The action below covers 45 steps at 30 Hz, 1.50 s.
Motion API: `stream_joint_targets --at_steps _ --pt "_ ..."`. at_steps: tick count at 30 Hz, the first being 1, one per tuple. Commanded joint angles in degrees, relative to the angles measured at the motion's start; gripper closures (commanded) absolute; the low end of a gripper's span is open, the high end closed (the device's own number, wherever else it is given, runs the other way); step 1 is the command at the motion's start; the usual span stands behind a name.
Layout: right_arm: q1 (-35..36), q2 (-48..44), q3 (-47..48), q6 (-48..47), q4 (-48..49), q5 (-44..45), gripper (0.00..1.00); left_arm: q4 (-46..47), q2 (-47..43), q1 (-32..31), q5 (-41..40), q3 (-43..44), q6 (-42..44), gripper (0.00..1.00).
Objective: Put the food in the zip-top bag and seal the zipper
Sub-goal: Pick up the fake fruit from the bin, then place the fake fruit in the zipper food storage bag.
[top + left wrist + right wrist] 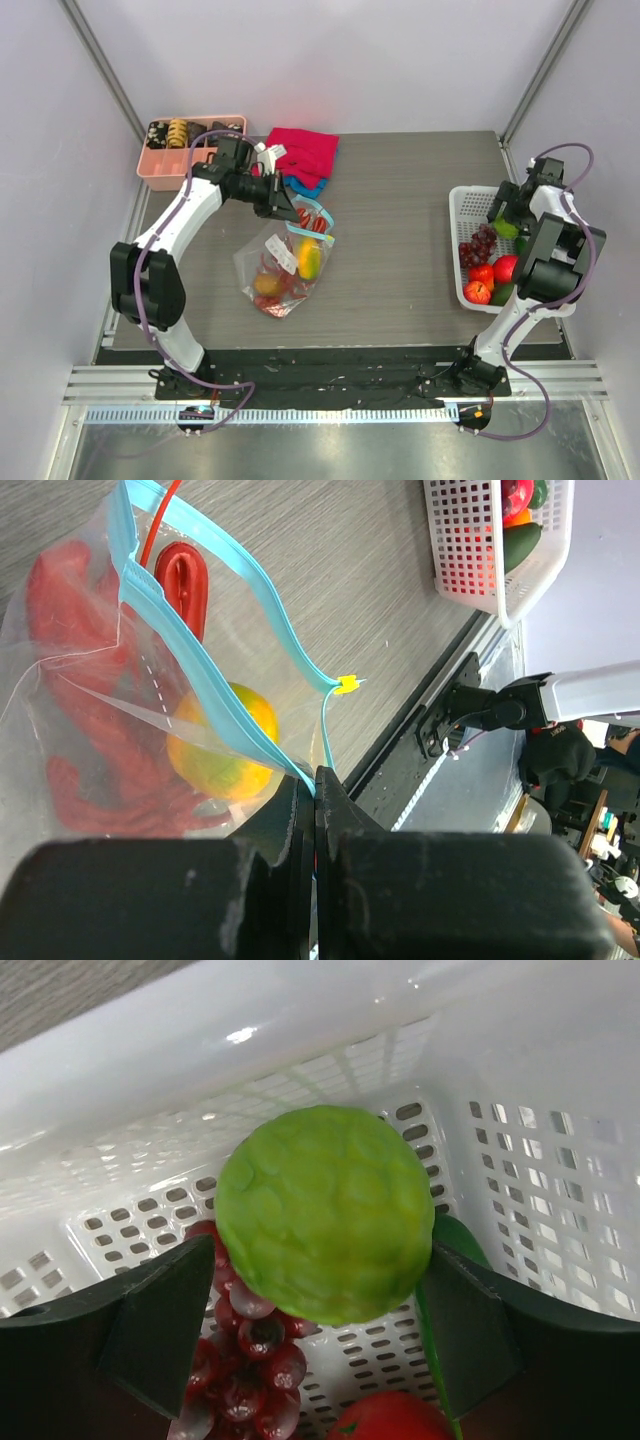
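Holding the bag (285, 265) open for another fruit.
Left tool (315, 780) pinches the zipper (200, 670) so the mouth gapes; right tool (320, 1300), jaws apart, straddles a green fruit (325, 1210) in the basket (300, 1020).

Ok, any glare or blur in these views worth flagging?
Top external: even light, soft shadows, sharp. Left wrist: the black left pincer is a blur, sheen on the clear floppy plastic zip-top bag. Right wrist: glare spots along the white plastic mesh basket rim; the bumpy round green toy fruit is sharp.
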Motion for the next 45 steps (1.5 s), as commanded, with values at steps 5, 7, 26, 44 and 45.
stream_joint_targets --at_steps 5,7,26,44,45 --pt "0.4 2.1 0.7 -0.6 4.2 1.0 0.14 -0.7 1.0 0.3 1.1 2.9 0.4 1.0" --pt "0.4 2.3 1.1 -0.6 4.4 1.1 0.13 -0.7 0.9 0.3 1.1 2.9 0.1 1.0" --pt "1.7 -13.7 7.9 0.2 -2.5 -14.9 0.81 -1.1 -0.1 0.3 2.1 3.5 1.9 1.0" --pt "46.7 -12.7 8.2 8.2 11.7 -28.8 0.99 2.3 -4.3 0.2 12.7 2.1 3.8 1.0" --pt "48.2 -12.6 7.9 7.6 12.2 -28.5 0.99 2.6 -4.4 0.2 13.5 2.2 3.4 1.0"
